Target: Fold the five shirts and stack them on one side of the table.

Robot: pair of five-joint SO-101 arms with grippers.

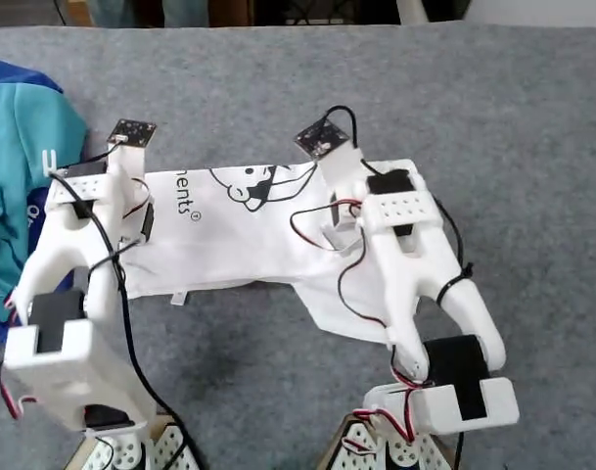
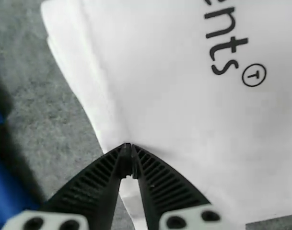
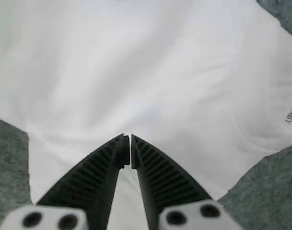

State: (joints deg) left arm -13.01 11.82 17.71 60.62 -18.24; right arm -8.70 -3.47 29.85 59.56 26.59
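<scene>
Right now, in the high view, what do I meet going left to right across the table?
Teal shirt → left arm → white shirt → right arm. The blue shirt lies under the teal one and overlaps it, so I leave it out.

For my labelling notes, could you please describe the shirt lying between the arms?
On the grey table, look at the middle, between the left arm and right arm. The white shirt lies spread there; unlike the teal shirt bunched at the table's edge, it carries black print.
</scene>
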